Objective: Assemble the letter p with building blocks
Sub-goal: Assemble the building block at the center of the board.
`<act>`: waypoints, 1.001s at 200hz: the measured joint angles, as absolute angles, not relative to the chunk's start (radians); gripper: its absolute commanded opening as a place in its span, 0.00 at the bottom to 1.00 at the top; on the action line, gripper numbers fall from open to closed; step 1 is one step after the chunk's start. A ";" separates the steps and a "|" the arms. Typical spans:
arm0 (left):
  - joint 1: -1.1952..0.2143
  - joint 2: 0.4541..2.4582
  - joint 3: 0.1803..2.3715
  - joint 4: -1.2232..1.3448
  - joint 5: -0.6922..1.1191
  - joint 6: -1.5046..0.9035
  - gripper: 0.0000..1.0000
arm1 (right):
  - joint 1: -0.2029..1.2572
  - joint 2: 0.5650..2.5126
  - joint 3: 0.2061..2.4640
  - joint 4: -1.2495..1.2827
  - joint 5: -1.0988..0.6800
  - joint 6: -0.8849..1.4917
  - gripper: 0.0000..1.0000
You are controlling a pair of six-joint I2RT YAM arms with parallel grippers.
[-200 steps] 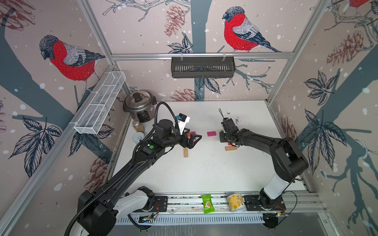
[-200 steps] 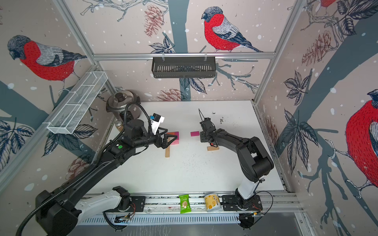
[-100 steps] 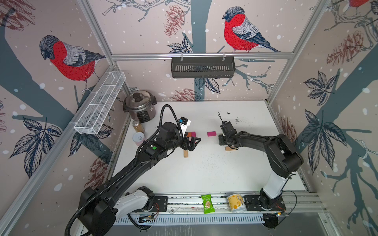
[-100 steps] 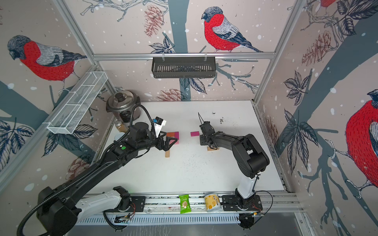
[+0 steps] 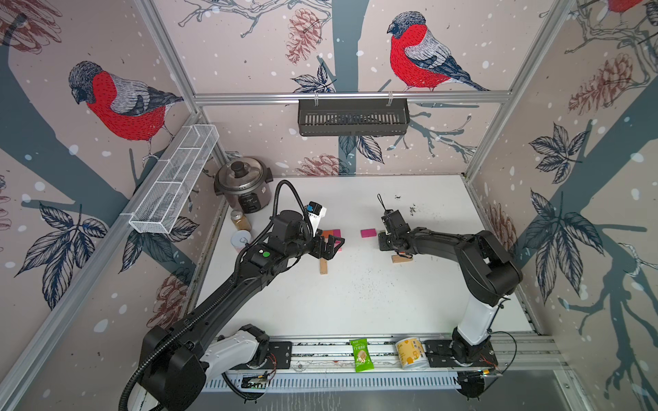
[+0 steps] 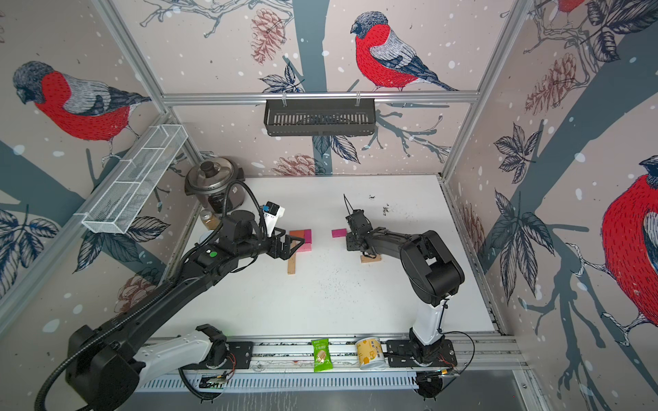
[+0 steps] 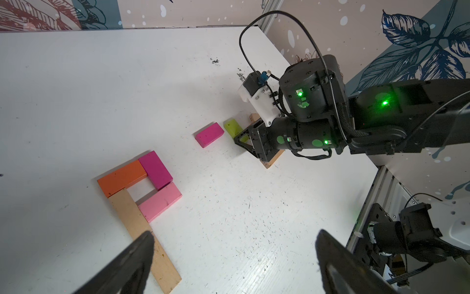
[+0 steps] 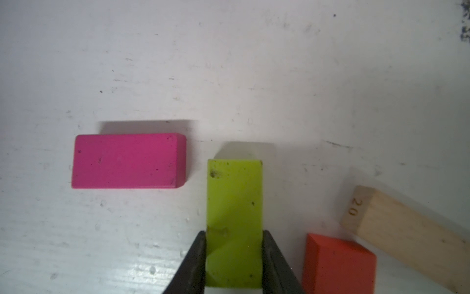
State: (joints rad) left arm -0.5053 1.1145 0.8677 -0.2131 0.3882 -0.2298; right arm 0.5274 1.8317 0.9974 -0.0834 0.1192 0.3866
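1. The right hand point(image 8: 234, 235) is gripping the lime green block point(image 8: 234, 203), with its two fingers pressing on the block's long sides near one end. I cannot tell whether the block is resting on the counter point(image 8: 229, 76) or is raised off it.
2. The left hand point(image 7: 235, 235) is hanging wide open with nothing between its fingers, hovering above the lower stretch of the long wood bar point(image 7: 142, 229).
3. That bar is forming the stem of a P-like figure. The orange block point(image 7: 122, 178) is lying across its top end. The magenta block point(image 7: 155, 170) is running down from the orange one. The light pink block point(image 7: 160, 202) is closing the loop back to the bar. Each piece is touching the next.
4. A loose magenta block point(image 8: 127, 160) is lying flat just beside the lime one, not touching it. In a top view this loose magenta block point(image 5: 368, 233) is sitting between the two hands.
5. A red block point(image 8: 338, 264) and a second wood bar point(image 8: 407, 229), marked 20 on its end, are lying near the lime block on its other side.
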 measured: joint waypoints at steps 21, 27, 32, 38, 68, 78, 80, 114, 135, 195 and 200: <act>-0.503 1.117 0.868 -0.213 0.392 -0.230 0.98 | 0.527 1.841 1.004 -0.076 0.118 0.387 0.38; -0.502 1.117 0.868 -0.213 0.392 -0.230 0.98 | 0.527 1.843 1.006 -0.073 0.118 0.387 0.38; -0.501 1.118 0.868 -0.213 0.392 -0.230 0.98 | 0.527 1.845 1.007 -0.071 0.118 0.387 0.38; -0.501 1.118 0.868 -0.213 0.392 -0.230 0.98 | 0.527 1.845 1.008 -0.069 0.117 0.387 0.38; -0.501 1.122 0.868 -0.213 0.393 -0.230 0.98 | 0.527 1.846 1.008 -0.065 0.111 0.387 0.44; -0.500 1.125 0.868 -0.213 0.395 -0.230 0.98 | 0.527 1.846 1.008 -0.063 0.110 0.387 0.47; -0.500 1.125 0.868 -0.213 0.396 -0.230 0.98 | 0.527 1.845 1.008 -0.063 0.109 0.387 0.47; -0.499 1.126 0.868 -0.213 0.399 -0.230 0.97 | 0.527 1.826 1.002 -0.074 0.101 0.387 0.56; -0.499 1.126 0.868 -0.213 0.400 -0.230 0.98 | 0.524 1.794 1.000 -0.075 0.078 0.389 0.61; -0.499 1.129 0.868 -0.214 0.399 -0.230 0.98 | 0.464 1.662 0.981 -0.071 0.002 0.397 0.52; -0.499 1.129 0.868 -0.214 0.399 -0.230 0.98 | 0.454 1.656 0.976 -0.071 -0.006 0.398 0.51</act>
